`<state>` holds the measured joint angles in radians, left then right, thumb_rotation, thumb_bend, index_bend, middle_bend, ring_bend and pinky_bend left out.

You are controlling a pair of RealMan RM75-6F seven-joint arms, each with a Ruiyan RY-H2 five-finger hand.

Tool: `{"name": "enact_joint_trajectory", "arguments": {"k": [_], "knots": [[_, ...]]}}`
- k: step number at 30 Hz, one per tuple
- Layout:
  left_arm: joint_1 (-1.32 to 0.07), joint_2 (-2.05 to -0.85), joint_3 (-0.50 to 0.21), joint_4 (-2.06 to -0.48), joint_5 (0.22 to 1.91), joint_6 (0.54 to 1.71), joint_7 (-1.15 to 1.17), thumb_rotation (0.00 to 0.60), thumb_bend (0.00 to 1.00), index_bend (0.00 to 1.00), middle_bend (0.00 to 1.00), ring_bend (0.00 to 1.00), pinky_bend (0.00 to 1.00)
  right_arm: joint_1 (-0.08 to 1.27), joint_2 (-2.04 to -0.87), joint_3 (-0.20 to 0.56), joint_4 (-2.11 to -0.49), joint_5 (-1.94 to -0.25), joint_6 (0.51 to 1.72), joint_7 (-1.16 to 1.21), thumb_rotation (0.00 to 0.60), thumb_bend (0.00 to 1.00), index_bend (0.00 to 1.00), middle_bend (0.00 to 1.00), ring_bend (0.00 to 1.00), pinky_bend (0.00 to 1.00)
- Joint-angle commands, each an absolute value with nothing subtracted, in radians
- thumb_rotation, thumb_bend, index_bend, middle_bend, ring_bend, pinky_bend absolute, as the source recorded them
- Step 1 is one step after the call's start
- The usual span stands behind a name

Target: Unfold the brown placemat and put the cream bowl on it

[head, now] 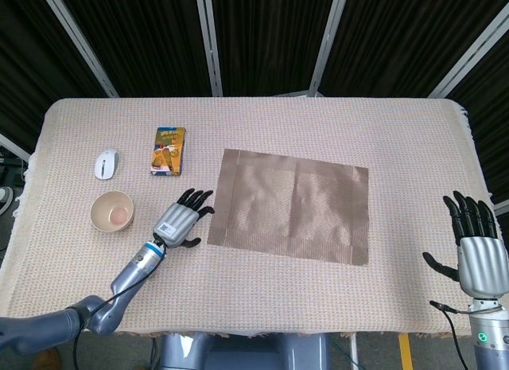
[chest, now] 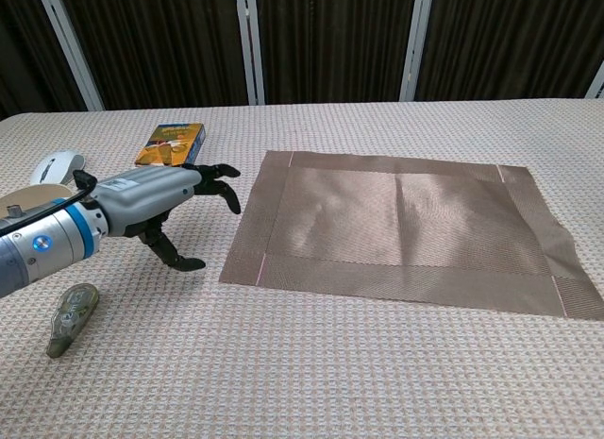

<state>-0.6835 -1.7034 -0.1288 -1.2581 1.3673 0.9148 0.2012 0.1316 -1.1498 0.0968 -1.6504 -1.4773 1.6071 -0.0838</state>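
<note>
Mouse [head: 106, 164]: a white mouse is seen at the far left of the table [head: 254, 306], just behind the bowl.
Cream bowl [head: 112, 211]: it is found upright on the table at the left, well apart from the placemat; in the chest view it is hidden behind the left arm.
Tape dispenser [chest: 72, 318]: a small grey-green dispenser is seen lying near the front left edge in the chest view; in the head view it is covered by the arm.
Snack box [head: 169, 150]: a blue and orange box is laid flat behind the left hand, to the right of the mouse.
Left hand [head: 181, 221]: it is held low over the table between the bowl and the placemat; its fingers [chest: 219, 179] are spread and released, nothing is grasped, and the tips are brought close to the placemat's left edge.
Brown placemat [head: 293, 205]: it is spread out flat at the middle of the table, with fold creases visible and its right edge slightly lifted in the chest view; nothing is set on it.
Right hand [head: 475, 247]: it is seen at the far right, above the table's front right corner, palm down, fingers apart and released, nothing held; it is not shown in the chest view.
</note>
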Motion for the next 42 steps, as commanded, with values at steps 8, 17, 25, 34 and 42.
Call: {"name": "enact_joint_trajectory", "arguments": {"k": [8,17,25,34,42], "knots": [[-0.700,-1.755,-0.102,-1.209,1.380,0.904,0.170,0.600,0.21,0.26,0.00,0.00,0.00,0.125,-1.153,0.101,-1.652,-1.492,1.601,-0.095,0.600,0.00,0.00,0.00,0.00,0.00],[-0.719,-1.793,-0.102,-1.174,1.367,0.886,0.173,0.600,0.21,0.26,0.00,0.00,0.00,0.120,-1.150,0.109,-1.650,-1.505,1.601,-0.086,0.600,0.00,0.00,0.00,0.00,0.00],[-0.732,-1.812,-0.101,-1.157,1.356,0.876,0.194,0.600,0.25,0.26,0.00,0.00,0.00,0.118,-1.148,0.118,-1.645,-1.504,1.595,-0.074,0.600,0.00,0.00,0.00,0.00,0.00],[-0.739,-1.821,-0.107,-1.158,1.343,0.882,0.222,0.600,0.43,0.33,0.00,0.00,0.00,0.115,-1.145,0.122,-1.644,-1.512,1.594,-0.064,0.600,0.00,0.00,0.00,0.00,0.00],[-0.746,-1.838,-0.108,-1.147,1.344,0.886,0.220,0.600,0.48,0.44,0.00,0.00,0.00,0.112,-1.143,0.129,-1.639,-1.519,1.600,-0.050,0.600,0.00,0.00,0.00,0.00,0.00]]}}
